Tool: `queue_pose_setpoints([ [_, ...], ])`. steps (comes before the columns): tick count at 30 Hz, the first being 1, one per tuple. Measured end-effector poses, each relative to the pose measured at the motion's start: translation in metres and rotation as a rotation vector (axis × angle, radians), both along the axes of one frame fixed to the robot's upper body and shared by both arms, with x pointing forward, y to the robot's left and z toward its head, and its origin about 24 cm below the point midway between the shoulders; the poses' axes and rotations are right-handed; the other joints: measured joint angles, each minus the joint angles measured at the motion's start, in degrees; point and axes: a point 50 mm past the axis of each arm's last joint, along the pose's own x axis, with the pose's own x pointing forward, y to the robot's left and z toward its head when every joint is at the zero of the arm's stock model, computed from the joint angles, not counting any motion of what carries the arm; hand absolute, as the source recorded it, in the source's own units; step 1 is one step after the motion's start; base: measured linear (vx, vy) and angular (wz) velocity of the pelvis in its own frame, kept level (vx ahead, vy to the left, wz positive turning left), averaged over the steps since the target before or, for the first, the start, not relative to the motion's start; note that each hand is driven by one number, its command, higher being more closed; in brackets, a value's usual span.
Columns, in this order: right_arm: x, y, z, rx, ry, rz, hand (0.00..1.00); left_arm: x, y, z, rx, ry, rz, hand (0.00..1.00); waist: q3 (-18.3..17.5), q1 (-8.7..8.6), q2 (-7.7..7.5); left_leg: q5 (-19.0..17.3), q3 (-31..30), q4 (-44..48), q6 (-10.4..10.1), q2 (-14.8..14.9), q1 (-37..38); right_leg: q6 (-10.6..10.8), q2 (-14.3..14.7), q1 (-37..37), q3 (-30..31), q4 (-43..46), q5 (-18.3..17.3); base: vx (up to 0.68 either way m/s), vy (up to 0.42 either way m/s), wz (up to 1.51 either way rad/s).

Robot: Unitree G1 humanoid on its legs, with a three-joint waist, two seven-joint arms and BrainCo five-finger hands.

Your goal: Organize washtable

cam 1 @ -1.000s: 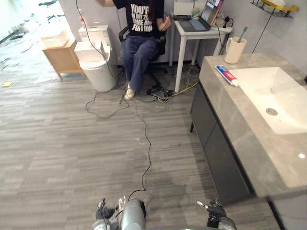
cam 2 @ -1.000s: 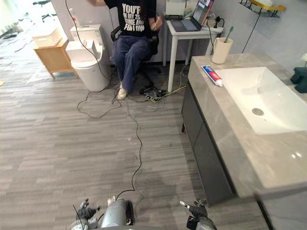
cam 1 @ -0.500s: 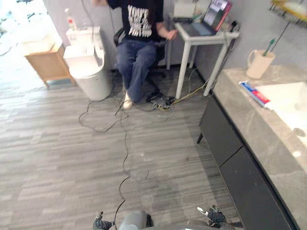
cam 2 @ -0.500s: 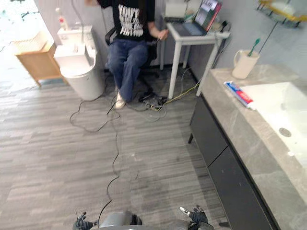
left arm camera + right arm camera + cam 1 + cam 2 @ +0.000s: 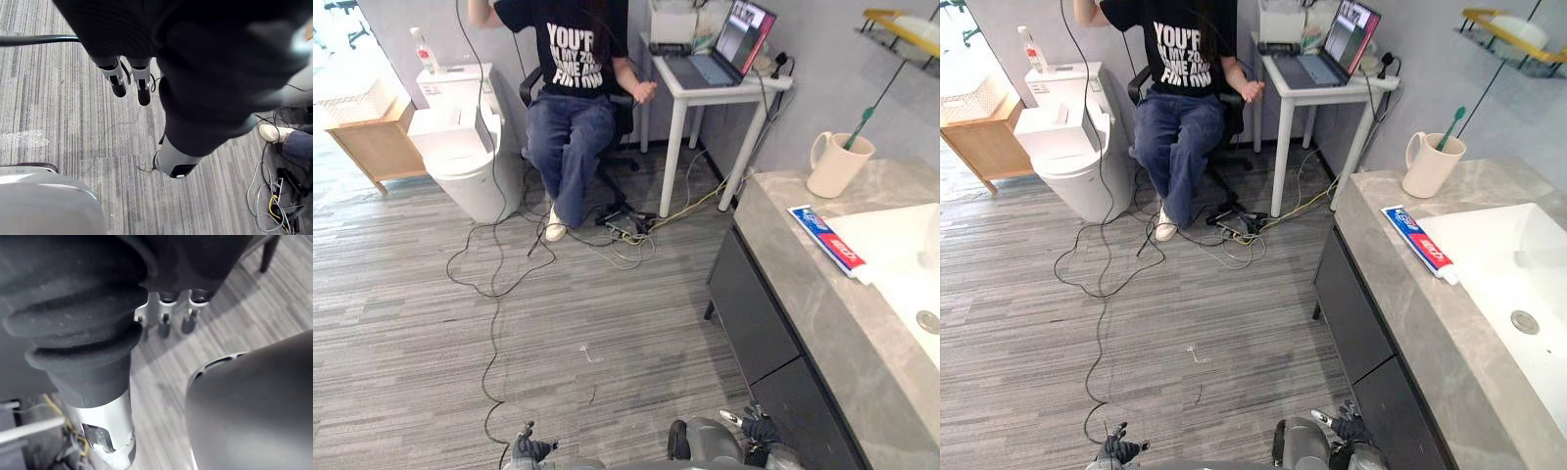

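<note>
Washtable point(image 5: 783, 269) appears from a shifted viewpoint; toothpaste point(image 5: 827, 238) and cup point(image 5: 829, 168) lie unmoved.

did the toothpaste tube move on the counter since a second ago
No. The toothpaste tube still lies against the edge of the sink, on the side towards the cup; the whole view shifted, so the camera moved, not the tube.

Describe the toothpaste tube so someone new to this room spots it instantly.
Find the grey stone washtable with the white sink set into it. On the counter beside the sink, nearer than the cream mug holding a green toothbrush, lies the toothpaste tube. It is flat, white with blue and red, the only thing lying down there.
</note>
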Motion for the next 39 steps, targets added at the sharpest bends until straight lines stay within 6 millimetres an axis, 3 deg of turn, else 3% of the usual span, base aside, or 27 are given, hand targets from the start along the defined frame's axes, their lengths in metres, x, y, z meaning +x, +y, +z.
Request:
queue_pose_setpoints([
  [1, 0.002, 0.000, 0.000, -0.013, 0.007, 0.025, 0.00, -0.002, 0.000, 0.000, -0.012, -0.002, 0.034, 0.00, 0.21, 0.01, 0.38, 2.00, -1.71, 8.07, -1.96, 1.11, -2.48, -0.49, 1.16, 1.72, -0.07, 0.16, -1.57, 0.31, -0.178, -0.19],
  [3, 0.001, 0.002, -0.001, -0.021, 0.022, 0.055, 0.00, -0.009, -0.001, -0.001, -0.025, -0.001, 0.080, 0.00, 0.55, 0.77, 0.89, 11.23, -3.38, 22.27, -4.29, 2.95, -6.99, -1.54, 3.70, 5.84, 1.19, -0.58, -3.36, 0.29, -0.155, -0.42],
  [5, 0.003, 0.003, 0.000, -0.041, 0.026, 0.094, 0.00, -0.014, 0.001, 0.000, -0.020, -0.006, 0.095, 0.00, 0.56, 1.21, 1.06, 11.37, -3.56, 30.59, -4.74, 4.74, -10.35, -2.02, 5.25, 8.83, 2.25, -2.68, -4.26, 0.25, -0.071, -0.39],
  [7, 0.005, 0.004, 0.000, -0.054, 0.029, 0.123, 0.00, -0.012, 0.003, 0.001, -0.015, -0.014, 0.096, 0.00, 0.63, 1.49, 0.88, 10.70, -2.03, 32.87, -3.70, 5.59, -13.90, -1.91, 5.56, 11.56, 3.25, -5.22, -4.69, 0.30, -0.020, -0.20],
  [10, 0.007, 0.008, 0.000, -0.076, 0.037, 0.171, 0.00, -0.018, 0.002, 0.000, -0.015, 0.001, 0.102, 0.00, 0.72, 1.74, 0.25, 8.46, 0.76, 28.10, -1.03, 5.80, -17.36, -1.38, 4.69, 15.18, 5.92, -8.14, -4.10, 0.28, 0.098, -0.36],
  [13, 0.007, 0.014, -0.001, -0.078, 0.044, 0.192, 0.00, -0.019, 0.004, 0.000, -0.009, 0.005, 0.095, 0.00, 1.17, 1.89, -1.05, 6.52, 3.00, 13.96, -0.84, 5.81, -18.82, -0.19, 2.00, 17.81, 8.16, -9.43, -3.45, 0.28, 0.239, -0.42],
  [15, 0.004, 0.013, -0.002, -0.090, 0.048, 0.205, 0.00, -0.018, 0.003, 0.000, -0.009, 0.006, 0.079, 0.00, 1.01, 1.85, -0.82, 9.44, 3.19, 1.64, 0.75, 6.42, -18.67, 2.63, 0.48, 18.52, 9.09, -9.11, -4.03, 0.25, 0.327, -0.39],
  [16, 0.001, 0.011, -0.002, -0.098, 0.052, 0.201, 0.00, -0.020, 0.001, -0.002, -0.017, 0.021, 0.084, 0.00, 0.60, 1.98, 0.25, 15.15, 2.65, -3.46, -1.26, 6.43, -17.69, 5.39, 0.07, 18.58, 10.31, -8.84, -5.50, 0.20, 0.355, -0.36],
  [17, -0.003, 0.017, -0.004, -0.084, 0.063, 0.206, 0.00, -0.019, 0.010, -0.001, 0.005, 0.028, 0.074, 0.00, 0.52, 2.63, -1.51, 14.49, 3.79, -3.65, -0.18, 3.67, -16.87, 6.48, -2.44, 18.85, 11.83, -9.38, -6.01, 0.20, 0.335, -0.30],
  [19, -0.007, 0.024, -0.006, -0.068, 0.073, 0.226, 0.00, -0.016, 0.015, 0.001, 0.021, 0.021, 0.066, 0.00, -0.11, 3.08, -3.08, 13.20, 3.99, -1.84, 0.87, 1.98, -17.35, 5.86, -4.06, 19.45, 12.53, -10.95, -5.57, 0.17, 0.298, -0.07],
  [22, -0.008, 0.026, -0.006, -0.062, 0.078, 0.251, 0.00, -0.016, 0.016, 0.000, 0.021, 0.023, 0.067, 0.00, -0.25, 3.16, -3.44, 12.34, 1.27, 1.82, 0.47, 0.16, -18.81, 7.52, -5.14, 20.05, 14.28, -12.50, -4.19, 0.07, 0.197, -0.06],
  [26, -0.008, 0.023, -0.007, -0.052, 0.080, 0.203, 0.00, -0.018, 0.012, -0.001, 0.010, 0.034, 0.060, 0.00, -0.54, 2.74, -2.76, 7.96, 2.74, 3.99, 1.29, 0.18, -20.10, 10.64, -6.32, 17.72, 17.82, -12.39, -6.17, -0.09, 0.129, -0.39],
  [30, -0.010, 0.019, -0.007, -0.034, 0.077, 0.164, 0.00, -0.018, 0.010, -0.001, 0.019, 0.046, 0.005, 0.00, -1.28, 1.67, -2.73, 6.10, 5.62, 5.60, 3.32, -2.09, -19.75, 11.43, -8.73, 15.49, 21.00, -8.40, -6.85, -0.06, 0.143, -0.29],
  [31, -0.010, 0.017, -0.006, -0.031, 0.073, 0.151, 0.00, -0.017, 0.010, -0.002, 0.023, 0.051, -0.017, 0.00, -1.43, 1.60, -2.80, 5.62, 7.32, 5.81, 4.00, -2.80, -19.46, 10.79, -9.36, 12.20, 22.83, -2.97, -6.04, -0.04, 0.180, -0.55],
  [32, -0.007, 0.013, -0.005, -0.035, 0.056, 0.125, 0.00, -0.017, 0.010, -0.002, 0.025, 0.059, -0.035, 0.00, -1.32, 1.41, -2.74, 5.27, 9.45, 5.79, 4.60, -2.99, -18.77, 7.67, -9.12, 6.54, 24.31, 6.20, -3.43, -0.03, 0.152, -0.58],
  [33, -0.007, 0.012, -0.004, -0.035, 0.053, 0.117, 0.00, -0.017, 0.010, -0.002, 0.025, 0.060, -0.035, 0.00, -1.29, 1.40, -2.73, 5.19, 9.91, 5.77, 4.73, -2.95, -18.56, 6.81, -8.99, 5.47, 24.40, 8.18, -2.58, -0.05, 0.154, -0.65],
  [34, -0.005, 0.010, -0.003, -0.023, 0.037, 0.093, 0.00, -0.017, 0.010, -0.002, 0.026, 0.061, -0.035, 0.00, -0.95, 1.22, -2.61, 4.84, 11.36, 5.59, 5.30, -2.73, -17.12, 4.58, -8.93, 2.21, 23.89, 13.92, 1.18, -0.04, 0.118, -0.60],
  [35, -0.003, 0.009, -0.002, -0.020, 0.026, 0.092, 0.00, -0.020, 0.011, -0.002, 0.025, 0.067, -0.033, 0.00, -0.35, 0.78, -2.38, 4.59, 12.78, 4.77, 5.66, -2.18, -14.82, 4.06, -9.58, 0.60, 21.51, 17.07, 5.66, -0.04, 0.118, -0.58],
  [37, -0.002, 0.010, -0.002, -0.022, 0.026, 0.096, 0.00, -0.021, 0.011, -0.002, 0.026, 0.069, -0.031, 0.00, -0.32, 0.64, -2.27, 4.59, 14.08, 2.81, 5.65, -1.69, -12.59, 4.35, -10.91, 0.90, 17.68, 16.90, 8.25, -0.08, 0.087, -0.57],
  [39, -0.001, 0.011, -0.002, -0.024, 0.025, 0.112, 0.00, -0.022, 0.012, -0.001, 0.029, 0.062, -0.026, 0.00, -0.25, 0.49, -2.61, 4.97, 16.94, 0.15, 5.09, -0.84, -11.03, 4.72, -13.68, 1.14, 8.37, 14.06, 8.11, -0.07, 0.037, -0.69],
])
